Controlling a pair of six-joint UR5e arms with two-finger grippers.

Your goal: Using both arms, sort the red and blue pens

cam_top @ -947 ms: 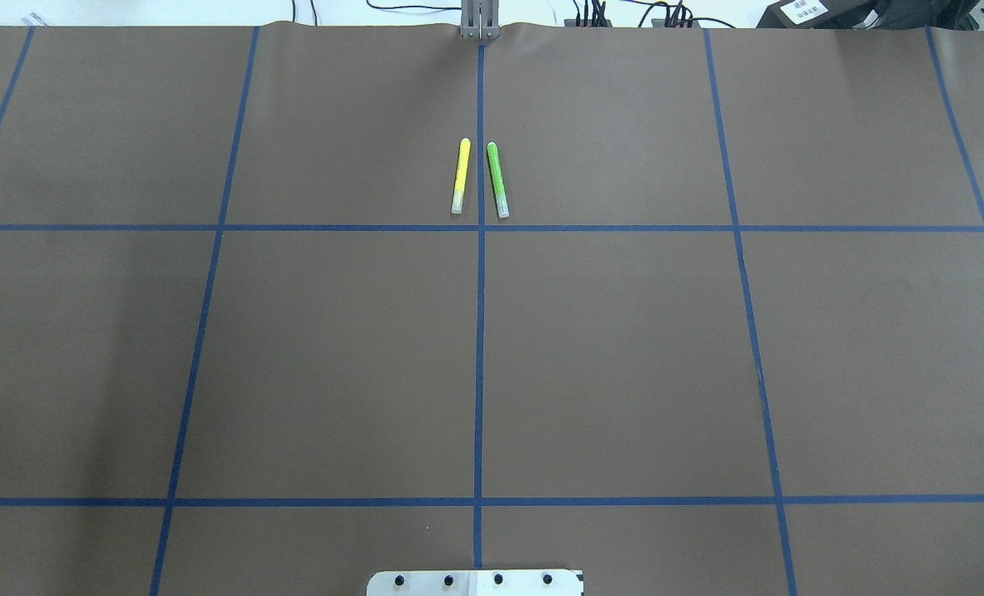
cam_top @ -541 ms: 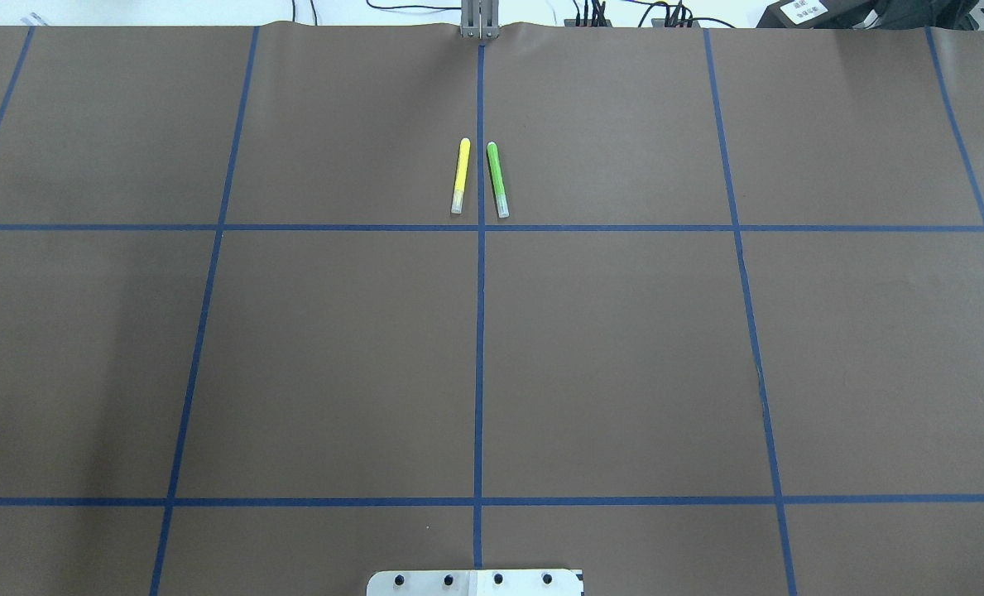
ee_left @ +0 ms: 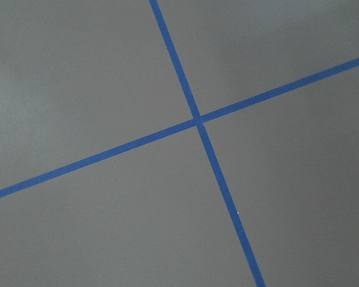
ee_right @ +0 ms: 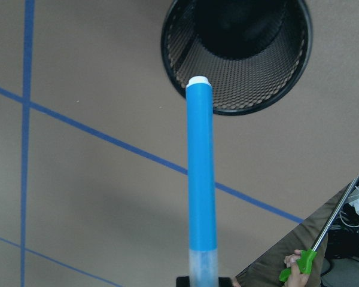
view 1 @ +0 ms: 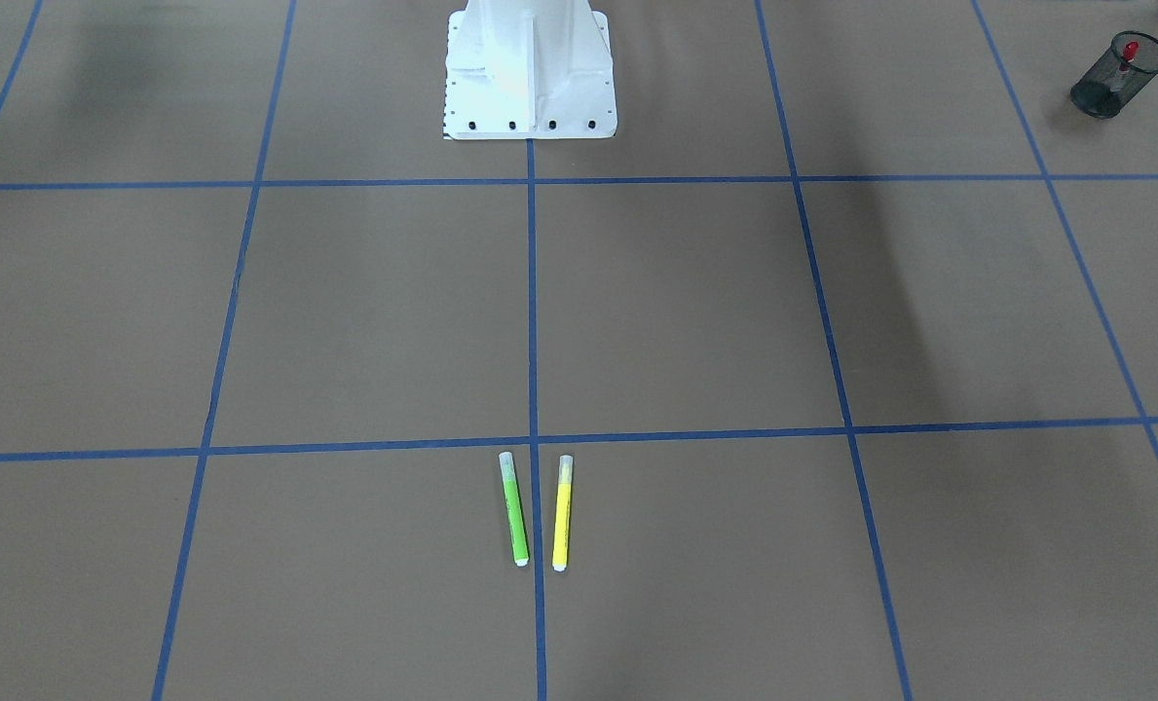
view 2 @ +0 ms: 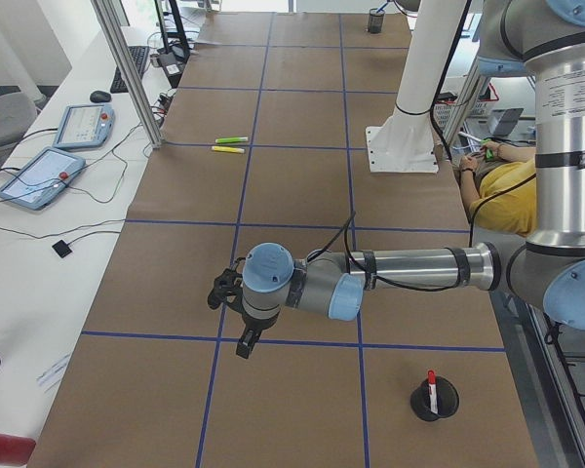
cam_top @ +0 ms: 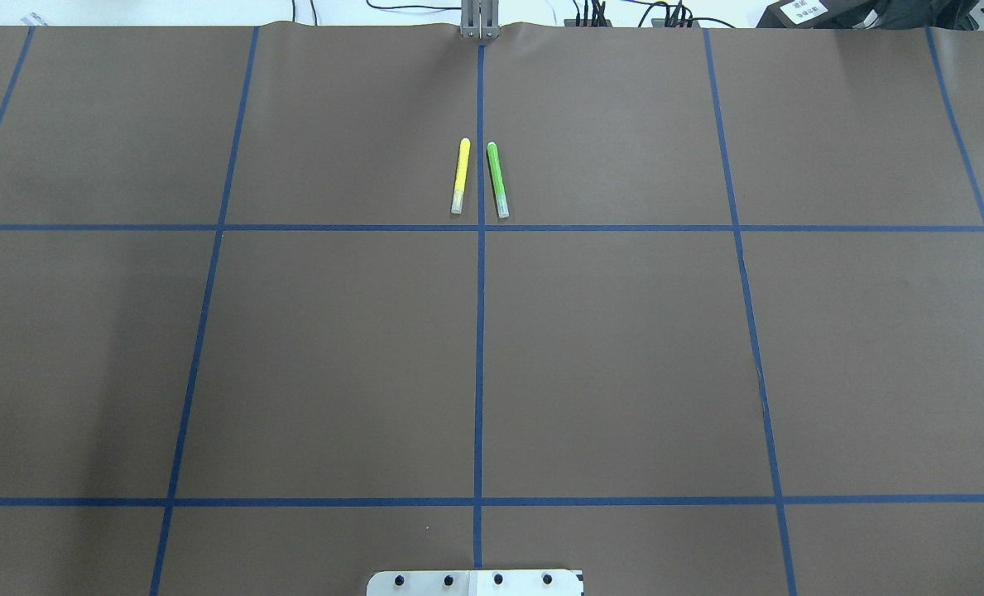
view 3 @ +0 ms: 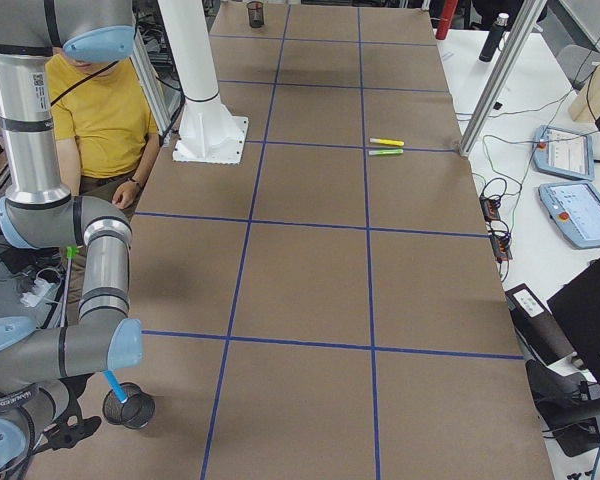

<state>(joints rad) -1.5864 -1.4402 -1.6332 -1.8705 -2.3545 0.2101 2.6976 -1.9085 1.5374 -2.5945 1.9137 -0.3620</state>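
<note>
The blue pen (ee_right: 201, 179) is in my right gripper (ee_right: 203, 281), which is shut on its clear-capped end. Its white end points at the rim of a black mesh cup (ee_right: 287, 78). In the exterior right view the blue pen (view 3: 114, 386) hangs tilted just over that cup (view 3: 140, 412) at the table's near corner. The red pen (view 2: 431, 382) stands in a second mesh cup (view 2: 448, 402) on my left side, also seen as the red pen (view 1: 1130, 49). My left gripper (view 2: 242, 341) hovers low over the mat, apart from that cup; I cannot tell whether it is open.
A green highlighter (cam_top: 497, 180) and a yellow highlighter (cam_top: 460, 175) lie side by side at the far middle of the brown mat. The white pedestal (view 1: 530, 68) stands at the robot's edge. A person in a yellow shirt (view 3: 100, 110) sits behind it.
</note>
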